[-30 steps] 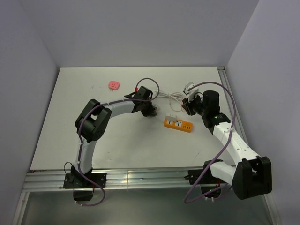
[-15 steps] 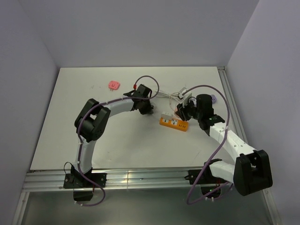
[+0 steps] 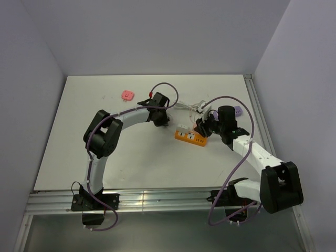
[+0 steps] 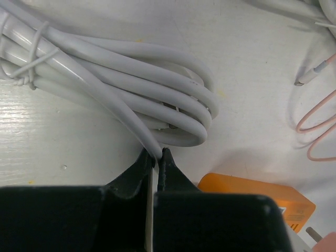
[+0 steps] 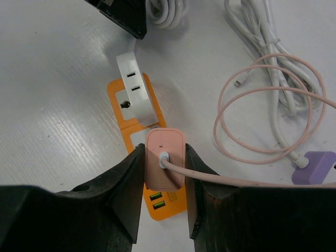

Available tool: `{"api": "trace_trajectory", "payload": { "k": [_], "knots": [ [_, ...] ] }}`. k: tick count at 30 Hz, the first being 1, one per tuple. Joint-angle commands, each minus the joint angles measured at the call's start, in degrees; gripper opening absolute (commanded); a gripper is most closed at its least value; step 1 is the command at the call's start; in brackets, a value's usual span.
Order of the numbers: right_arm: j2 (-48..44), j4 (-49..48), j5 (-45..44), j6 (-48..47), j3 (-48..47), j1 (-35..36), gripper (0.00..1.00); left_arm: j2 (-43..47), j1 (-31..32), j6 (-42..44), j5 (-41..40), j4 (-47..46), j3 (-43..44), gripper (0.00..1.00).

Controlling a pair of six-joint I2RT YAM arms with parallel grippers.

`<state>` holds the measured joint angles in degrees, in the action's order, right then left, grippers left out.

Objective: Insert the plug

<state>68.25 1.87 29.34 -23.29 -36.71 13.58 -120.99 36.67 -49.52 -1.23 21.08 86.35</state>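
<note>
The pink plug [image 5: 164, 165], with its pink cord [image 5: 262, 105] running off to the right, is pinched between the fingers of my right gripper [image 5: 164, 157]. It sits directly over the middle of the orange power strip [image 5: 116, 94]; its pins are hidden, so I cannot tell whether they are in a socket. From above, the right gripper [image 3: 205, 125] is at the strip's [image 3: 190, 138] right end. My left gripper [image 4: 157, 153] is shut on the strip's white cable [image 4: 131, 105], just behind the strip [image 4: 252, 191].
A white plug [image 5: 134, 84] occupies the strip's far end. A tied white cable bundle [image 5: 268, 47] and a purple adapter [image 5: 315, 160] lie to the right. A small pink item [image 3: 127, 94] lies at the back left. A raised rail [image 3: 257, 105] edges the table's right side.
My right gripper has carried the pink plug leftward and down over the strip. The strip and my left gripper have shifted slightly left.
</note>
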Motion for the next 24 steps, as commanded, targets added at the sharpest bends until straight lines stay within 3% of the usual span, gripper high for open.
{"api": "trace_trajectory", "payload": {
  "k": [1,24],
  "knots": [
    [1.18,-3.10,3.87,-3.95,-0.73,0.30,0.00,-0.92,-0.37,3.11,-2.90,1.24,1.90,0.00],
    [6.63,-2.22,8.89,-11.16,-4.24,0.30,0.00,-1.09,-0.28,2.32,-0.26,-0.25,1.37,0.00]
  ]
}}
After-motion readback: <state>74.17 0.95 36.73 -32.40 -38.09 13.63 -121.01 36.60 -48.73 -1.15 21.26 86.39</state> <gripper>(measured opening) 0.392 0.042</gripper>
